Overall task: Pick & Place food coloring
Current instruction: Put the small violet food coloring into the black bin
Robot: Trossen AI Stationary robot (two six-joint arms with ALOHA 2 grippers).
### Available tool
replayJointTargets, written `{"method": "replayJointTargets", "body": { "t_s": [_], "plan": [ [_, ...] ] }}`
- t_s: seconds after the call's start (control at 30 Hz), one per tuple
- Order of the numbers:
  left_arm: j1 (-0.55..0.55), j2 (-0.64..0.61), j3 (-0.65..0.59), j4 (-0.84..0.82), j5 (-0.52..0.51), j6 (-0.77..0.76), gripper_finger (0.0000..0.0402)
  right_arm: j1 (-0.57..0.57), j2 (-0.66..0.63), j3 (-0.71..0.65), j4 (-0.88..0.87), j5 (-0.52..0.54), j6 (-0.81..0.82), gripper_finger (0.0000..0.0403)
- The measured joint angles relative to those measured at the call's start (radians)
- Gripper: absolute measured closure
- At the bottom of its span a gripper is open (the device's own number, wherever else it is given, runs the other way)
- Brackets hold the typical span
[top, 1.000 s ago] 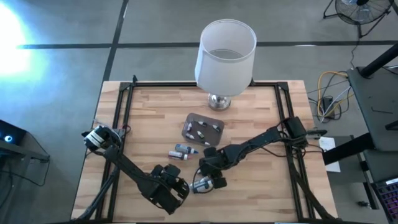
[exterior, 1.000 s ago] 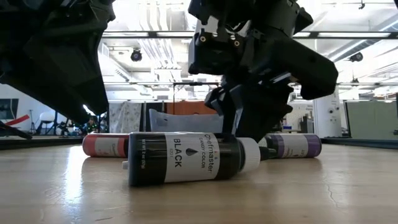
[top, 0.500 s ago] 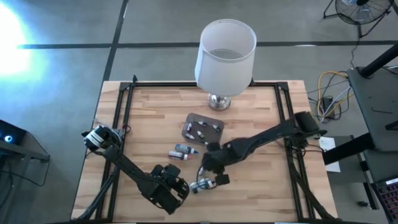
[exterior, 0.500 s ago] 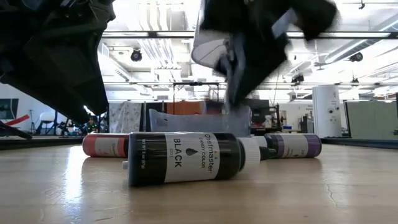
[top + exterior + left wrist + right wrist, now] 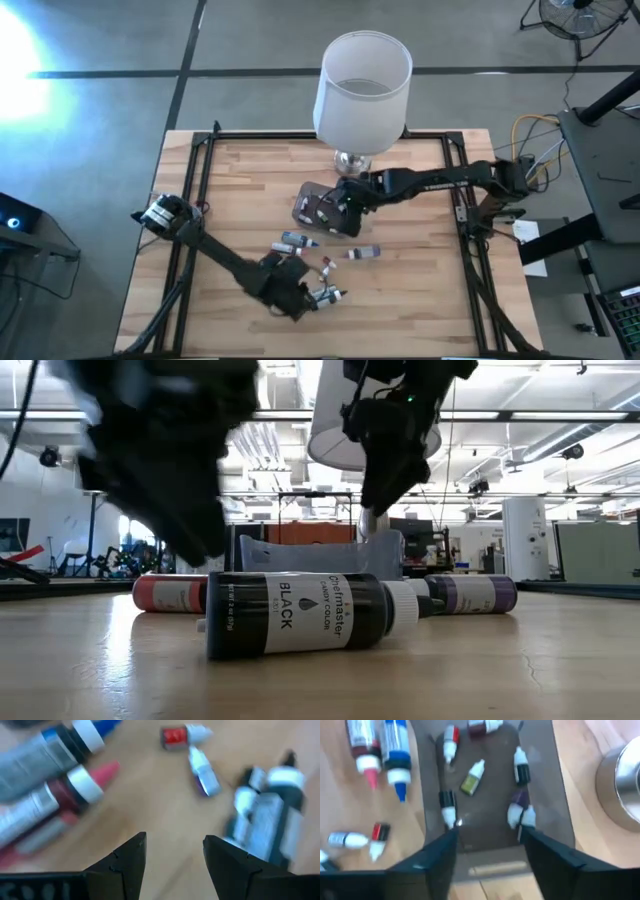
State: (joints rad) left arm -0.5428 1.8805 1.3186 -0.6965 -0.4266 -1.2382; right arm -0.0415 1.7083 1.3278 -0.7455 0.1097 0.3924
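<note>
Several tiny food coloring bottles lie on their sides in a greyish tub (image 5: 318,205) (image 5: 560,795). Others are strewn on the wood: a pair (image 5: 292,243), one (image 5: 365,252), and a black one (image 5: 300,615) (image 5: 270,815) near the table's near edge. My right gripper (image 5: 348,197) (image 5: 487,837) hovers open above the tub, with nothing between its fingers. My left gripper (image 5: 300,295) (image 5: 175,840) is open low over the table, just left of the black bottle (image 5: 326,295). Its fingers point at bare wood among the scattered bottles.
A white-shaded lamp (image 5: 362,90) stands at the table's far edge just behind the tub, its metal base (image 5: 620,785) close to my right gripper. Black rails (image 5: 195,200) run along the table's left and right sides. Bare wood lies left of the tub.
My right gripper has risen from the bottles near the table's middle and swung toward the far edge, and now hangs over the tub. My left gripper has moved toward the table's right, closer to the black bottle. The bottles on the wood have stayed put.
</note>
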Motion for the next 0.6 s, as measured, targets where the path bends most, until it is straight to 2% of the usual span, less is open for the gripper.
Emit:
{"method": "replayJointTargets", "body": {
  "t_s": [0.07, 0.17, 0.27, 0.37, 0.43, 0.6],
  "plan": [
    [0.049, 0.0, 0.0, 0.0, 0.017, 0.01, 0.0227, 0.01, -0.029, -0.001, -0.046, 0.011, -0.009, 0.0132],
    [0.135, 0.0, 0.0, 0.039, 0.082, -0.01, 0.0227, 0.057, -0.102, -0.016, -0.121, 0.09, 0.032, 0.0095],
    [0.213, 0.0, 0.0, 0.129, 0.185, -0.019, 0.0227, 0.093, -0.166, -0.052, -0.2, 0.078, 0.142, 0.0073],
    [0.258, 0.008, 0.0, 0.204, 0.256, 0.009, 0.0227, 0.121, -0.232, -0.119, -0.221, 0.069, 0.256, 0.0064],
    [0.276, 0.011, -0.001, 0.189, 0.29, 0.017, 0.0227, 0.143, -0.287, -0.171, -0.216, 0.069, 0.319, 0.0063],
    [0.285, 0.011, -0.002, 0.19, 0.313, 0.003, 0.0227, 0.192, -0.401, -0.306, -0.19, 0.074, 0.459, 0.0072]
  ]
}}
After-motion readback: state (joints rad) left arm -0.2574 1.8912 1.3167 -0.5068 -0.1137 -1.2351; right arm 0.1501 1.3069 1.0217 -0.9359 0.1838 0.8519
